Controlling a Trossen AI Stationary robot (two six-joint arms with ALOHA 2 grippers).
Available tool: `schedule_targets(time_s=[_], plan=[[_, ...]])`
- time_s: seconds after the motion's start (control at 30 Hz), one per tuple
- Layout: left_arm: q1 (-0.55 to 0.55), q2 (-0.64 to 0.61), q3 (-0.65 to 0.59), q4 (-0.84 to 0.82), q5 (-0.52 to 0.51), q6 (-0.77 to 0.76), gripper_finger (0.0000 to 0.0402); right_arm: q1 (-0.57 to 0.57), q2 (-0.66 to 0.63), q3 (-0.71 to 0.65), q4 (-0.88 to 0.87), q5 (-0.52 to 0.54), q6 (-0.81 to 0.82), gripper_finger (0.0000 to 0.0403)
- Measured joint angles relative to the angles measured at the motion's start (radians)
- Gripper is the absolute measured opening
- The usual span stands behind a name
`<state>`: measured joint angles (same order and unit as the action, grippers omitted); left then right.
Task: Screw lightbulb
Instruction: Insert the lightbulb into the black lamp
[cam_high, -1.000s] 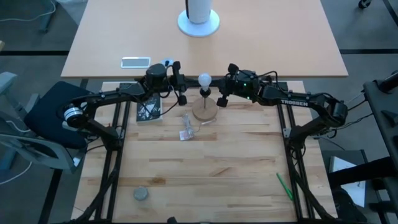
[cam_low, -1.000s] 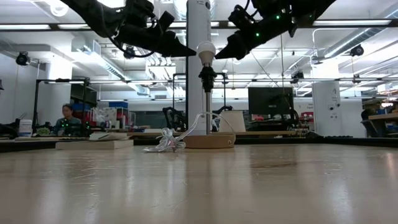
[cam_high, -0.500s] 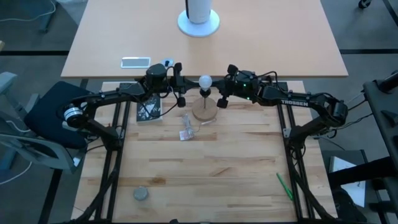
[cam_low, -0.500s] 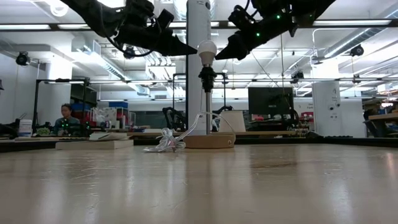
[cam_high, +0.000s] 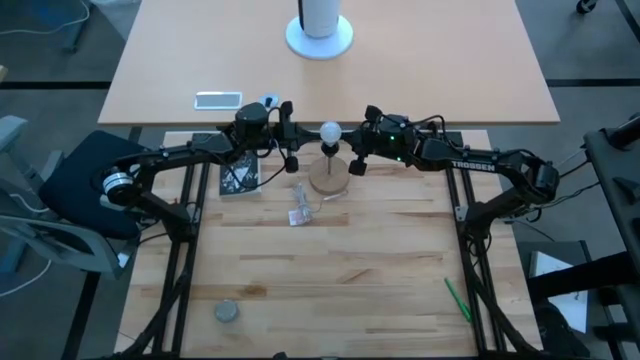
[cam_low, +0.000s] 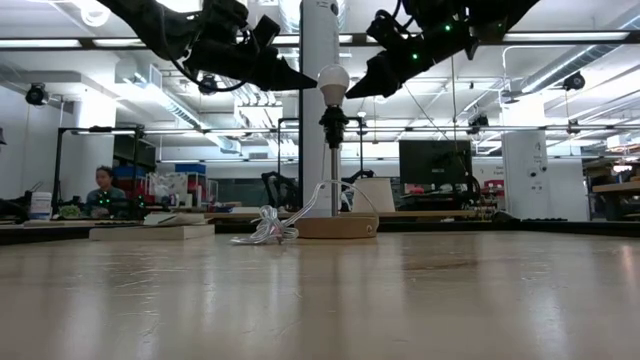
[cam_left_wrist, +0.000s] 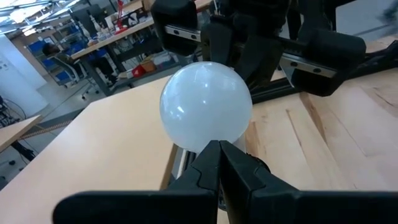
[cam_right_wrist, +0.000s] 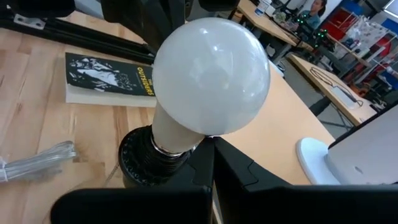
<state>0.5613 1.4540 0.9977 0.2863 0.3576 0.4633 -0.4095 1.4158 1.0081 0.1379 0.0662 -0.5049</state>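
The white frosted lightbulb (cam_high: 329, 130) stands upright with its base in the black socket (cam_low: 332, 120). The socket sits on a thin stem above a round wooden disc (cam_high: 328, 181) at the table's far middle. My left gripper (cam_high: 312, 134) is shut, with its tips at the bulb's left side. My right gripper (cam_high: 346, 140) is shut, with its tips at the bulb's right side. The bulb is large near the middle of the left wrist view (cam_left_wrist: 205, 106) and the right wrist view (cam_right_wrist: 211, 74). My left gripper's shut fingertips (cam_left_wrist: 217, 152) meet the lower part of the bulb's globe (cam_left_wrist: 208, 140) on its left side. They come from the table's left, slanting slightly down. My right gripper's shut fingertips (cam_right_wrist: 208, 149) meet the bulb where the globe tapers to its neck (cam_right_wrist: 186, 140), on its right side. They come from the table's right, slanting down. The bulb stays upright in the socket.
A coiled clear cable (cam_high: 300, 206) lies just in front of the disc, and a book (cam_high: 238, 177) lies to its left. A grey round thing (cam_high: 227, 312) and a green pen (cam_high: 457, 299) lie near the front edge. A phone (cam_high: 218, 99) and a white stand (cam_high: 320, 35) sit on the far table.
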Motion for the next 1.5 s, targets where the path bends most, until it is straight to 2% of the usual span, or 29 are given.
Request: schedule_targets(time_s=[0.3, 1.5], plan=[[0.000, 0.000, 0.000, -0.003, -0.001, 0.000, 0.0000, 0.002, 0.000, -0.003, -0.001, -0.042, 0.014, 0.0000], [0.002, 0.000, 0.000, -0.016, -0.071, -0.028, 0.0000, 0.026, 0.000, -0.003, -0.004, -0.052, 0.024, 0.0000]])
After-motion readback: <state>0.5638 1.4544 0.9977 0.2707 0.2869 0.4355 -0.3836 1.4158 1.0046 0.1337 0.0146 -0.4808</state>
